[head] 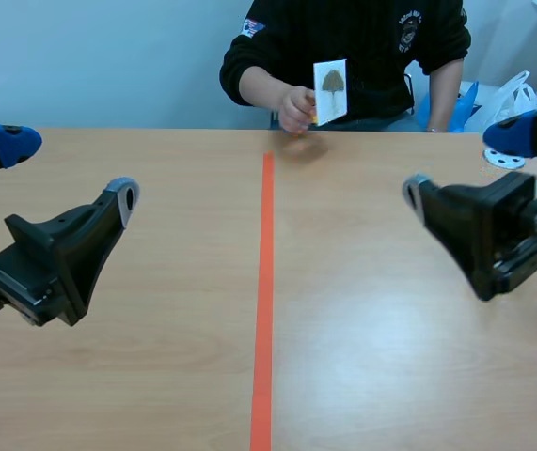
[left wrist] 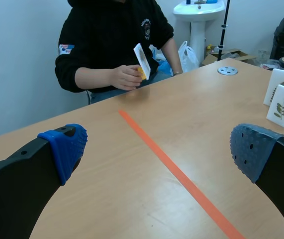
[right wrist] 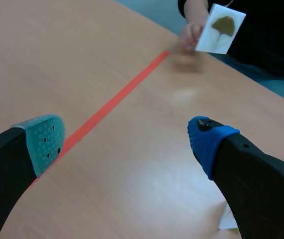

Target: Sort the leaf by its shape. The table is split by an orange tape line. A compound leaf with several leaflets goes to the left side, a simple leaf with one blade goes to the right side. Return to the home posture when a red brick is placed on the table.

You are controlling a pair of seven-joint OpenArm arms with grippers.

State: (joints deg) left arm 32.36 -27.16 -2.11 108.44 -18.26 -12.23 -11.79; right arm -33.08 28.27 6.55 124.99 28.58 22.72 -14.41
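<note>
Tabletop (head: 155, 395): one tape line (head: 265, 310), one leaf card (head: 330, 90), seemingly two standing cards (left wrist: 283, 106) (left wrist: 277, 85).

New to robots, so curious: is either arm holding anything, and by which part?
Nothing: the left gripper and right gripper have open, empty fingers. A person's hand holds a white card bearing a brown fan-shaped leaf by its lower corner.

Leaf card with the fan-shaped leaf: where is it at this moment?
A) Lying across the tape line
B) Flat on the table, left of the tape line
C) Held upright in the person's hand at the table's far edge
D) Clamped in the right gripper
C: the leaf card stands upright in the person's hand, above the far edge of the table.
</note>
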